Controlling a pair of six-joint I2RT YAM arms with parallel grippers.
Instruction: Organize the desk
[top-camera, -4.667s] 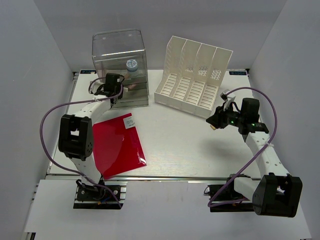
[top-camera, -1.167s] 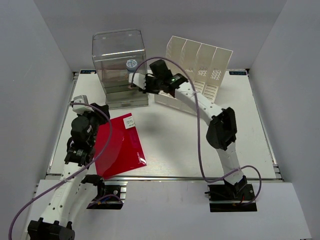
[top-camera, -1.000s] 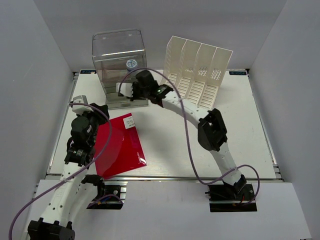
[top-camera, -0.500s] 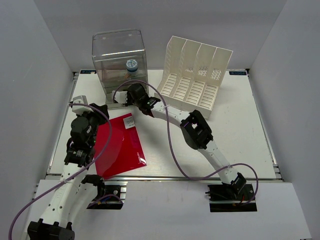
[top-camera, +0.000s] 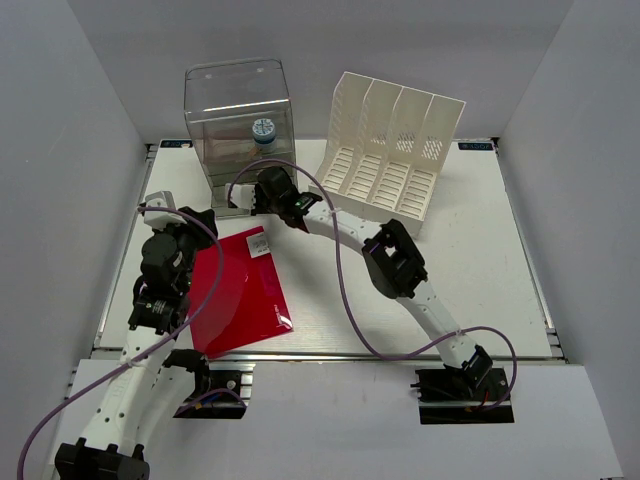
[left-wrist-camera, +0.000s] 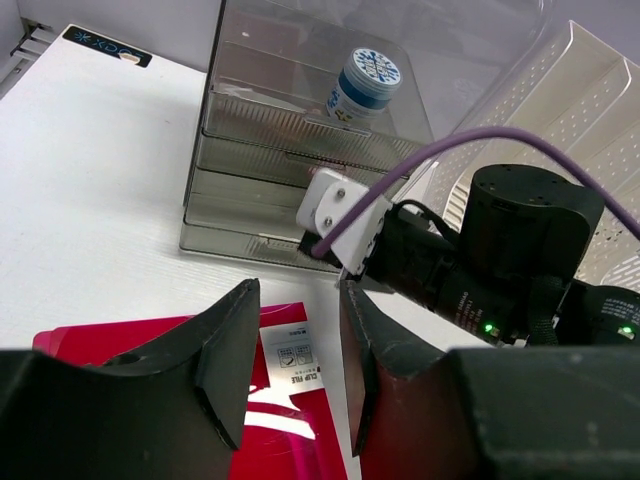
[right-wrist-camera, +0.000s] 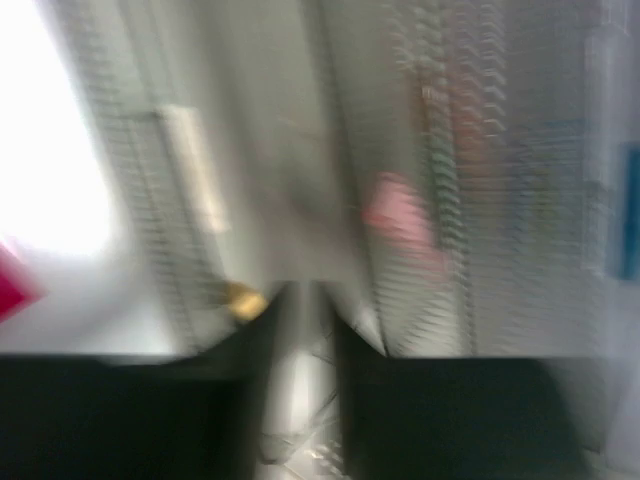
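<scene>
Desk (top-camera: 470, 270) lies rigid, flat beneath everything; red folder (top-camera: 240, 295) on it looks thin, slippery, best pinched at an edge. Left gripper (left-wrist-camera: 295, 330) hovers part-open, empty; right gripper (right-wrist-camera: 305, 305) at drawer box (top-camera: 240, 110), blurred, can't tell.

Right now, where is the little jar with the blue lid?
From the top camera, the little jar sits inside the clear drawer box at the far left of the desk, left of the white file rack.

White links (top-camera: 118, 400), black joints (top-camera: 396, 262), purple cables (left-wrist-camera: 520, 132), green LEDs (left-wrist-camera: 487, 327)
</scene>
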